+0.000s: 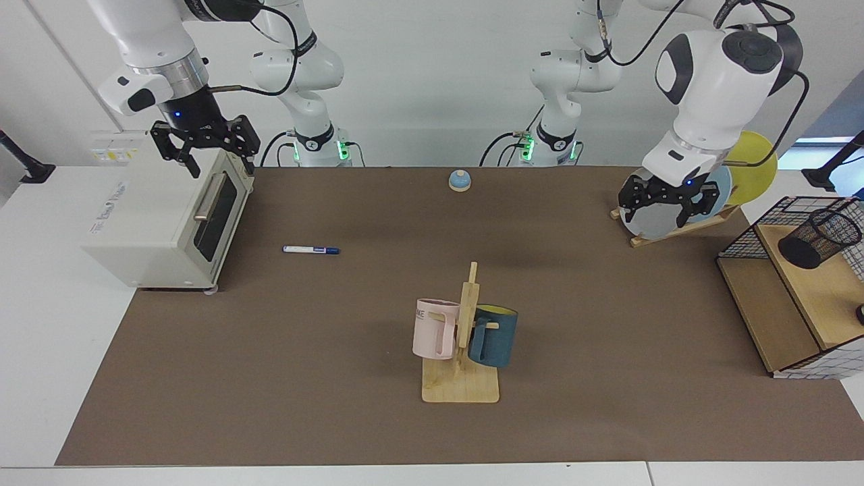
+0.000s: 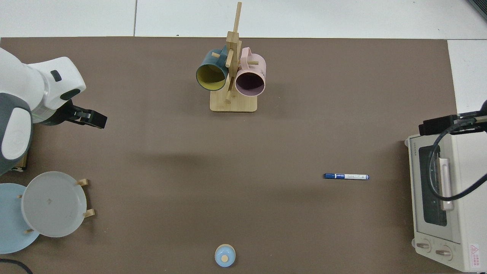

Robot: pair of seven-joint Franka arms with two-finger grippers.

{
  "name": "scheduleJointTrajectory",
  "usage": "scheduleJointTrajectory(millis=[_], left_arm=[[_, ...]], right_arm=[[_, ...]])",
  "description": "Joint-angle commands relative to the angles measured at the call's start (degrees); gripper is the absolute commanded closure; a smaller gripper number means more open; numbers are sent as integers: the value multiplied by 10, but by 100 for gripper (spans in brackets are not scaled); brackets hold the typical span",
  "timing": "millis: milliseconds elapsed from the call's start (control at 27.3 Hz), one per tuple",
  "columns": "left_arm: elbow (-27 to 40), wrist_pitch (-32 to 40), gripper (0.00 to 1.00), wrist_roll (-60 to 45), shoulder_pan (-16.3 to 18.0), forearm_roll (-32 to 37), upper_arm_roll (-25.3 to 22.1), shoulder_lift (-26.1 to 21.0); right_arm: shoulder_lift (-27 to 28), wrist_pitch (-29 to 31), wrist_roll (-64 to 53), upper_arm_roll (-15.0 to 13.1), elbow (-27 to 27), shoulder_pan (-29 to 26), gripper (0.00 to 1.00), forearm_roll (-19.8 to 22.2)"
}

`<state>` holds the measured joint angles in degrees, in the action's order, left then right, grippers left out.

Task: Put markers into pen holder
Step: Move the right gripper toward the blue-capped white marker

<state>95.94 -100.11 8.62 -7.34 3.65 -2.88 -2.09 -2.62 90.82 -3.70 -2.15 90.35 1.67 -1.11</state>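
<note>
The marker [image 1: 310,250] [image 2: 346,176], white with a blue cap, lies flat on the brown mat beside the toaster oven. Nothing touches it. The pen holder [image 1: 819,236], a small black mesh cup, rests tilted on the upper wooden board of the wire basket at the facing view's right edge; the top view does not reach it. My right gripper [image 1: 206,152] [image 2: 433,126] hangs open and empty above the oven's top front edge. My left gripper [image 1: 668,202] [image 2: 93,120] hovers open and empty in front of the plate rack, well short of the pen holder.
A white toaster oven [image 1: 169,223] stands on the marker's side of the table. A wooden mug tree [image 1: 466,337] with a pink and a dark blue mug is mid-table near the front. Plates on a rack [image 2: 53,203], a small blue bell [image 1: 460,179] and the wire basket [image 1: 790,270] are also here.
</note>
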Motion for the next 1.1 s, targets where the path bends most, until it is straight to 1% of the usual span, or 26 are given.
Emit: scheduleJointTrajectory(millis=[0,110,183,330,549,623,732,915,1062], left_arm=[[96,-24,0,-11,-14,-7,-11,85],[127,-58,0,-11,-10,-8,-11,96],[130,-56,0,-13,-7,-14,-10,94],[123,-39,0,-28,-4,-40,-11,90],[116,-28,0,-28,-4,-46,-12,88],[113,-27,0,-28,-4,-46,-12,85],[112,-25,0,-28,-4,-46,-12,85],[113,-26,0,-24,-4,-45,-12,85],[113,-27,0,-23,-4,-45,-12,85]], right_arm=[[-10,-2,6,4,16,-8,0,-6],[-21,6,5,5,32,-8,0,-5],[-20,6,5,4,30,-8,0,-6],[-22,7,4,4,26,-8,0,-6],[-22,7,3,5,26,-7,0,-12],[-26,-9,3,6,28,-4,0,-12],[-32,-13,3,5,28,-4,0,-11],[-32,-9,4,2,32,-11,0,-10],[-16,-6,8,3,43,-32,0,-10]])
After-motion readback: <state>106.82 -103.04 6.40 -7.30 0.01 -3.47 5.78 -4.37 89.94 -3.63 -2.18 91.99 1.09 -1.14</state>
